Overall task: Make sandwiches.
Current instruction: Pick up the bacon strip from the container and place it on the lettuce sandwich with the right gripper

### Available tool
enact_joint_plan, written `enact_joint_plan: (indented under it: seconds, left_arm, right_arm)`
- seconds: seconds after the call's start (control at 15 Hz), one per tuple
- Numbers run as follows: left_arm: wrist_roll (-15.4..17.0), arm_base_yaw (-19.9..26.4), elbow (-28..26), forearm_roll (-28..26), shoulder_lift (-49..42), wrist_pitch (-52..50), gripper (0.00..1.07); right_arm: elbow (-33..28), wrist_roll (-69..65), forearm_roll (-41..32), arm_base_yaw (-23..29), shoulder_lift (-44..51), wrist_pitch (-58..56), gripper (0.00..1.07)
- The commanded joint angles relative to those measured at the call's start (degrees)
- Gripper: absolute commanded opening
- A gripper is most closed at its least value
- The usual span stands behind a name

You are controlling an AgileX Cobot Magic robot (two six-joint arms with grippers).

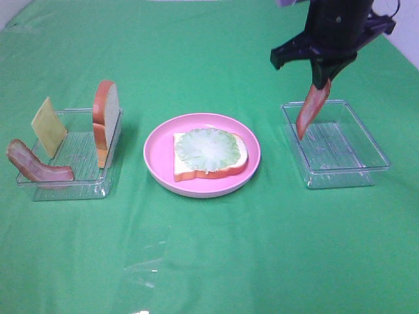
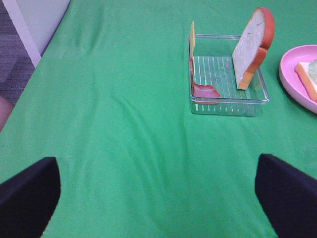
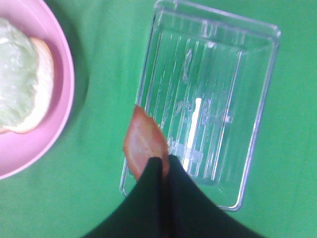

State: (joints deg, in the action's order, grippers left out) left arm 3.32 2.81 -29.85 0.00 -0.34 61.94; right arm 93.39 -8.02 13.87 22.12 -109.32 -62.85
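From the high camera, a pink plate (image 1: pixel 157 154) sits mid-surface on the green cloth (image 1: pixel 209 261). On it lies a flat bread slice (image 1: pixel 241 160) topped with lettuce (image 1: pixel 208 149). The left tray (image 1: pixel 85 188) holds a cheese square (image 1: pixel 48 126), a second bacon strip (image 1: pixel 36 169) and an upright bread slice (image 1: pixel 106 121). Above the right tray (image 1: pixel 366 160), the right jaws are clamped on a held bacon strip (image 1: pixel 309 111) that hangs down. Its lower tip may touch the tray's near rim, but that is hard to tell.

The left wrist camera shows the left jaws spread wide, with nothing between the dark fingers (image 2: pixel 29 198). They are well apart from the left tray (image 2: pixel 228 103).

The right wrist camera shows the closed jaws pinching the held bacon strip (image 3: pixel 143 144) over the right tray's edge (image 3: pixel 257 99), beside the plate (image 3: pixel 64 99).
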Motion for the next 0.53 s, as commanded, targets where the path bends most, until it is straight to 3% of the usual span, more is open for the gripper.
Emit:
enact_joint_plan:
  seconds: [0.07, 0.53]
  left_arm:
    - [-0.23, 0.29, 0.11, 0.00, -0.17, -0.17, 1.00]
    - [-0.23, 0.29, 0.11, 0.00, -0.17, -0.17, 1.00]
  right_arm:
    - [4.81, 0.92, -0.92, 0.06, 3.21, -2.69, 0.00]
    - [5.44, 2.23, -4.53, 0.06, 3.04, -2.12, 0.00]
